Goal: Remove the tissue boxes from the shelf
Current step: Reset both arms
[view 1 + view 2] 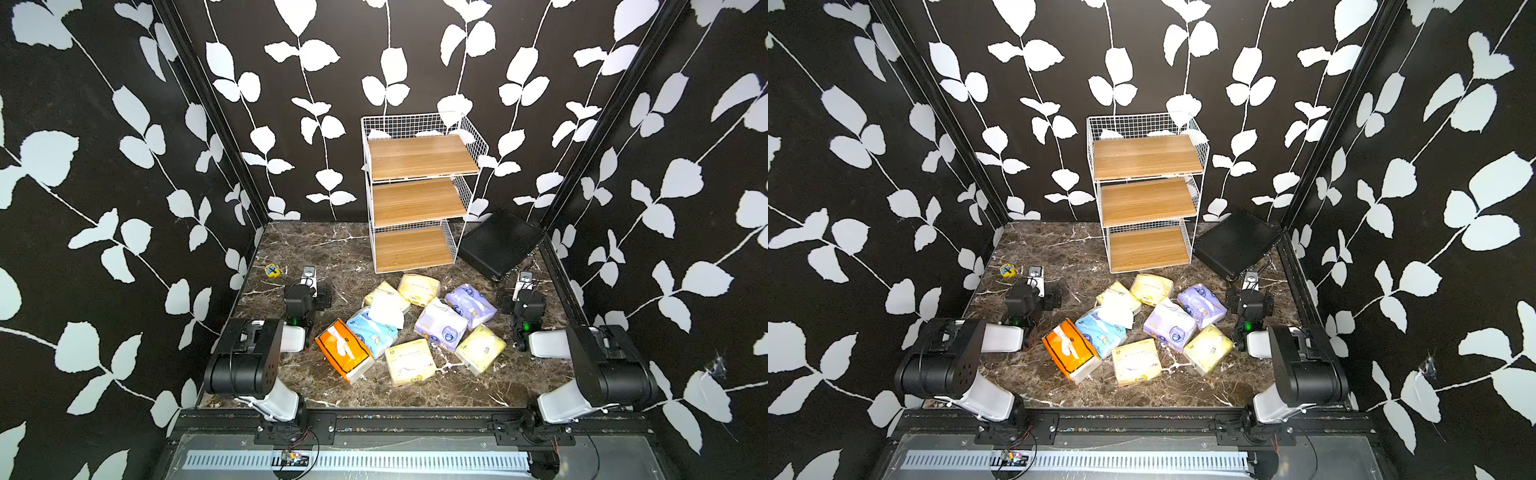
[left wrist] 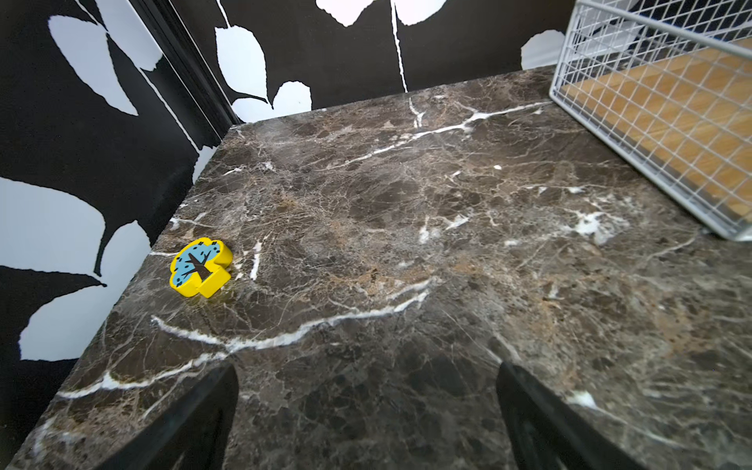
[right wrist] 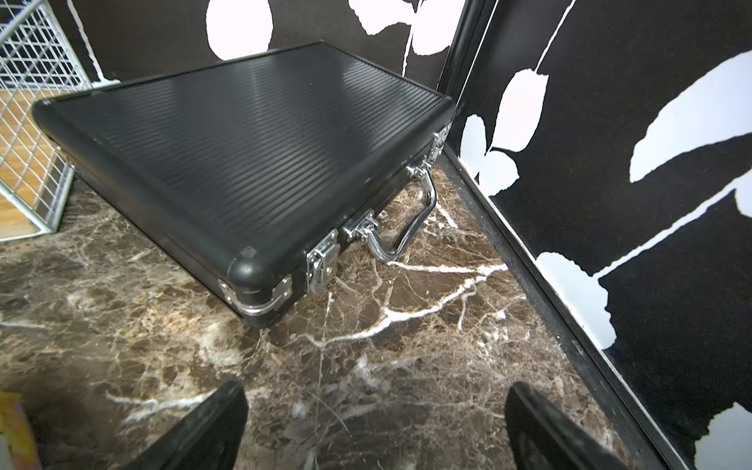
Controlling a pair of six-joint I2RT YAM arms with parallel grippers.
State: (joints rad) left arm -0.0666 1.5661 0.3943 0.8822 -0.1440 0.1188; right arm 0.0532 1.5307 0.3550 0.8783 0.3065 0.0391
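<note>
A flat black ribbed case with shiny metal clasps (image 3: 244,162) lies on the brown marble table (image 1: 316,245). A small yellow block with a blue tree picture (image 2: 200,267) lies well apart from it, near the black wall with white leaves (image 2: 61,203).

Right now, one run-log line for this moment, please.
shelf: empty | tissue packs: on tabletop | left claw: open | right claw: open

your dark marble bench (image 1: 340,249) carries the white wire shelf (image 1: 413,249) at the back, a black ribbed case (image 1: 498,245) just beside it, the tissue boxes (image 1: 440,324) scattered in front, and a small yellow toy (image 1: 272,271) near its left edge.
</note>
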